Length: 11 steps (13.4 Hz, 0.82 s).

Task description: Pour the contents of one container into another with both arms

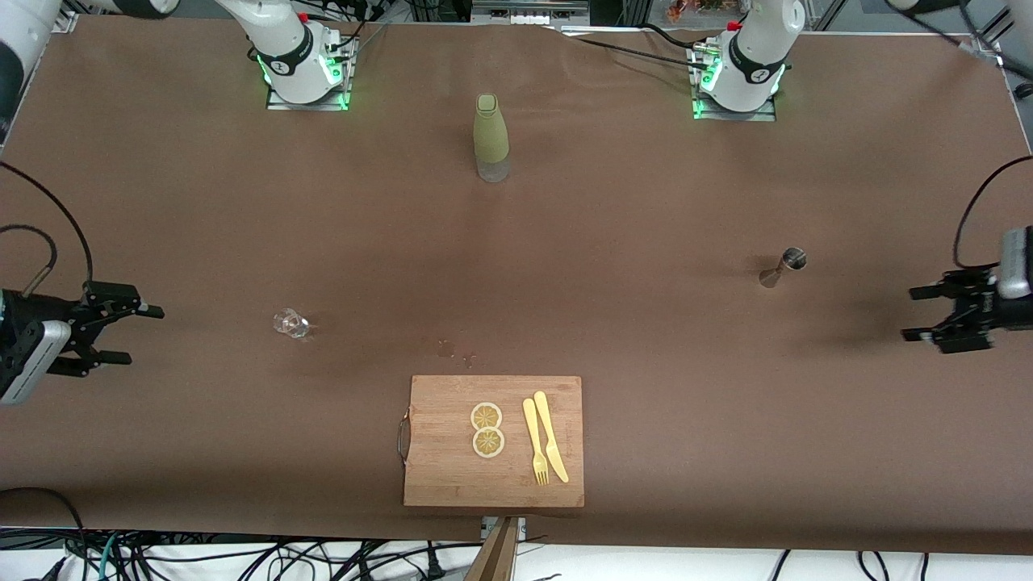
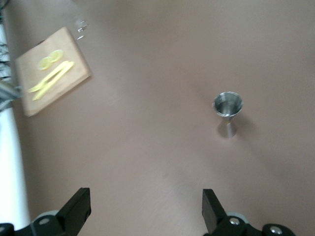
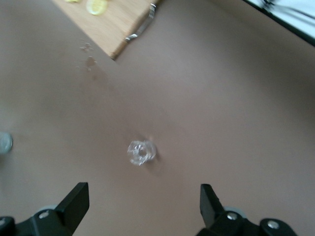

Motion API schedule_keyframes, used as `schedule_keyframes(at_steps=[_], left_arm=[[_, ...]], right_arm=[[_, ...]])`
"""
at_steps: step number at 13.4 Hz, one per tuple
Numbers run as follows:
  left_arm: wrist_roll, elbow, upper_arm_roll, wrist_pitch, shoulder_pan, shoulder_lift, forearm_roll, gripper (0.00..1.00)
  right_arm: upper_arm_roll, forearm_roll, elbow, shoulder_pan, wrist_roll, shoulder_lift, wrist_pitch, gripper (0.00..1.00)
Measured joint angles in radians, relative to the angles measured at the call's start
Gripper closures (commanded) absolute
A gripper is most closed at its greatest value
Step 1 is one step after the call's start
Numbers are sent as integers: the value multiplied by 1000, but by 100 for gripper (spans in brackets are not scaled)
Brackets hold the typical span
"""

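On the brown table, toward the left arm's end, a steel jigger (image 1: 784, 266) is standing upright and alone, its cup showing no liquid that can be made out in the left wrist view (image 2: 228, 105). Well apart from it, toward the right arm's end, a small clear glass (image 1: 291, 323) is sitting upright on the cloth, too transparent to tell whether it is holding anything (image 3: 141, 152). Neither container is being touched. The left gripper (image 1: 928, 314) is hanging at its end of the table with fingers spread wide and nothing between them; the right gripper (image 1: 121, 334) is hovering at the other end, likewise wide open and holding nothing. A few damp spots (image 1: 452, 352) are marking the cloth between the glass and the wooden cutting board (image 1: 436, 484), which is carrying two lemon slices (image 1: 487, 429), a yellow fork (image 1: 534, 440) and a yellow knife (image 1: 551, 436) at the edge nearest the front camera. A green bottle (image 1: 491, 137) is standing between the two bases. Judging by this, the scene is fitting either containers waiting to be picked up or containers set back down once poured; the damp spots are hinting at liquid having been handled, but are settling nothing.
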Motion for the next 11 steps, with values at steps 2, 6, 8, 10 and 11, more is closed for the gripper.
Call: schedule_keyframes(at_steps=[2,6,8,10,11], left_arm=[[-11,-49,-9,84,-14,-106,70,0],[-172,-103,-37,172,-92,-253,251,0],[-308,-148,-67,234,-126,-328,336,0],[-475,-195,-108,265,-143,-398,450,0],[-585,-217,-135,269,-145,-427,505,0]], right_arm=[[85,-144,-7,7,276,-83,-63,0],[124,-261,-69,26,652,-211,-242,0],[124,-325,-118,26,701,-286,-316,0],[129,-393,-195,26,703,-356,-329,0],[137,-431,-223,26,703,-376,-324,0]])
